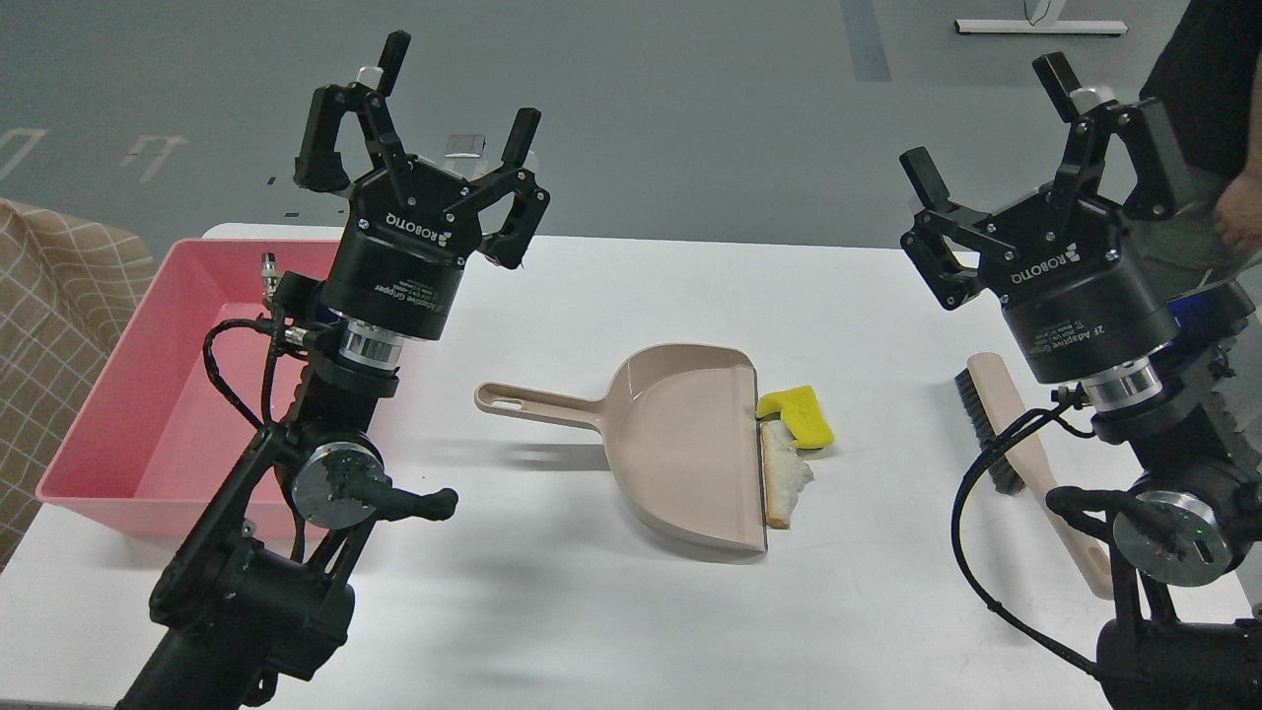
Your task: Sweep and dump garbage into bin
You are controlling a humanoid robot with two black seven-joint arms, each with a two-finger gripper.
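Note:
Two scraps of garbage lie on the white table at the mouth of a beige dustpan (680,434): a bright yellow notched chunk (801,412) and a white bread slice piece (786,481) with brown crust, touching the pan's front lip. The pink bin (118,424) sits at the table's left edge. My left gripper (454,94) is raised above the bin's right side, open and empty. High over the table's right side, my right gripper (991,123) also stands open and empty.
A beige hand brush (1025,449) with black bristles lies on the table at right, partly behind my right arm. A checked cushion (49,325) sits left of the bin. A person (1223,128) stands at the far right.

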